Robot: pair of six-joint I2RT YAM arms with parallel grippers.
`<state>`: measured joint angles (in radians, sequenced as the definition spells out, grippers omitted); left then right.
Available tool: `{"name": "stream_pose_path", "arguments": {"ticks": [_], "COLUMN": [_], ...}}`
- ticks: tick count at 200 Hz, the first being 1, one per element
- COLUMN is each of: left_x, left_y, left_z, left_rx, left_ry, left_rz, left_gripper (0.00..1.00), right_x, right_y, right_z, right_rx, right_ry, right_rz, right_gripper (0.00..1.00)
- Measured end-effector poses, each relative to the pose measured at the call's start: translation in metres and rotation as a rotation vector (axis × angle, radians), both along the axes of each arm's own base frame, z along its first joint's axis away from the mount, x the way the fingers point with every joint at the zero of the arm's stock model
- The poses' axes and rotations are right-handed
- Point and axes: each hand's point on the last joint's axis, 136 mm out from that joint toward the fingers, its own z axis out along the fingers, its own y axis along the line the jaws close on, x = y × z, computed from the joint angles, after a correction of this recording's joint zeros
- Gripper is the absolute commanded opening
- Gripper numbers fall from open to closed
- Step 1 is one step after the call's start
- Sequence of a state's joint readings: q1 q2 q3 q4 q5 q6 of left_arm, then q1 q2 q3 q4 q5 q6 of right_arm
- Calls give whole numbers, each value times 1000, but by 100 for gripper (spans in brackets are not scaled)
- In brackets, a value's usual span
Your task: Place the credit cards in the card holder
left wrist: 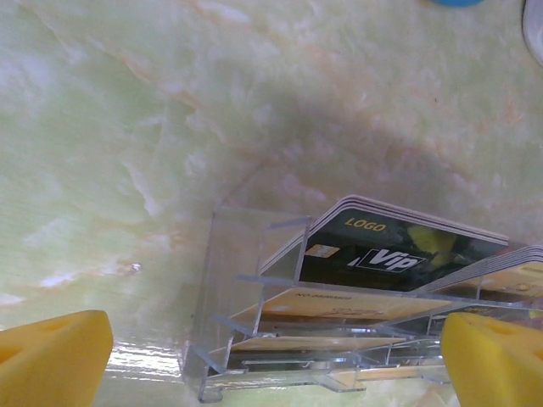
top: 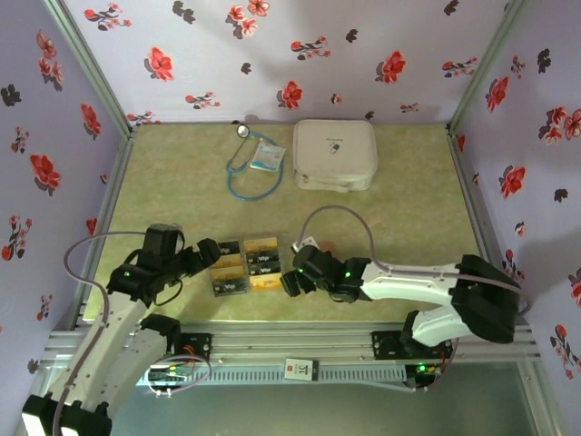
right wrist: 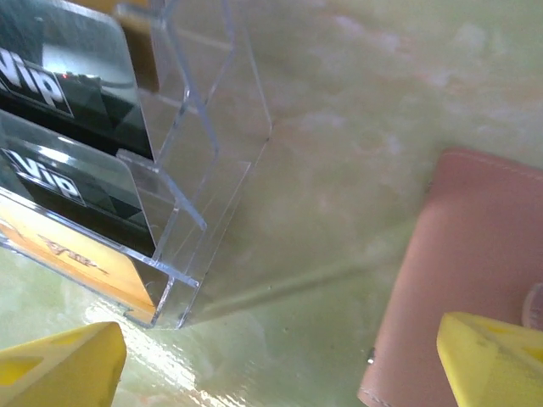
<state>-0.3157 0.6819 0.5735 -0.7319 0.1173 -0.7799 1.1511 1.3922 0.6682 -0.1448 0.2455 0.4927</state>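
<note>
Top: left fingers (top: pixel 207 254) and right fingers (top: pixel 292 280) are flanking the cards (top: pixel 245 265) on the table (top: pixel 390 227). Left wrist: left fingers (left wrist: pixel 53 360) are gaping wide and empty before the stand (left wrist: pixel 222 288) of cards. Right wrist: right fingers (right wrist: pixel 59 365) are gaping empty, with the holder (right wrist: pixel 475 271) lying near the stand.

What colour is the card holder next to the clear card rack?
The card holder is pinkish-brown; the right wrist view shows it best.

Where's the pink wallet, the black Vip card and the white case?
pink wallet (right wrist: pixel 475 246): right wrist view, its flat cover.
black Vip card (left wrist: pixel 373 254): left wrist view, its printed face.
white case (top: pixel 334 153): top view, its lid.
</note>
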Motion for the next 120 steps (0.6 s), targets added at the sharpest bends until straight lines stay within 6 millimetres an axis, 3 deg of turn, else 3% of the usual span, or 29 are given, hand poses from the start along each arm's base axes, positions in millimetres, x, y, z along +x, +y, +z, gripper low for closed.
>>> {"name": "stream_pose_path", "arguments": {"ticks": [29,76,120], "left_x": [9,22,42], "left_y": [-13,-28,-34], "left_z": [-5,-5,-5], "left_rx": [-28,-69,-80], "left_ry": [-5,-46,-84], "left_rz": [-28,-54,-47], "left_gripper": [100,100,100], "right_x": [-1,10,23], "right_y": [7,20,17], "right_z": [-18,-18,-16], "right_rx": [-23,17,0], "right_ry": [1,-40,-98], "right_rz": [-3,-31,-97], "right_gripper": [95,95,96]}}
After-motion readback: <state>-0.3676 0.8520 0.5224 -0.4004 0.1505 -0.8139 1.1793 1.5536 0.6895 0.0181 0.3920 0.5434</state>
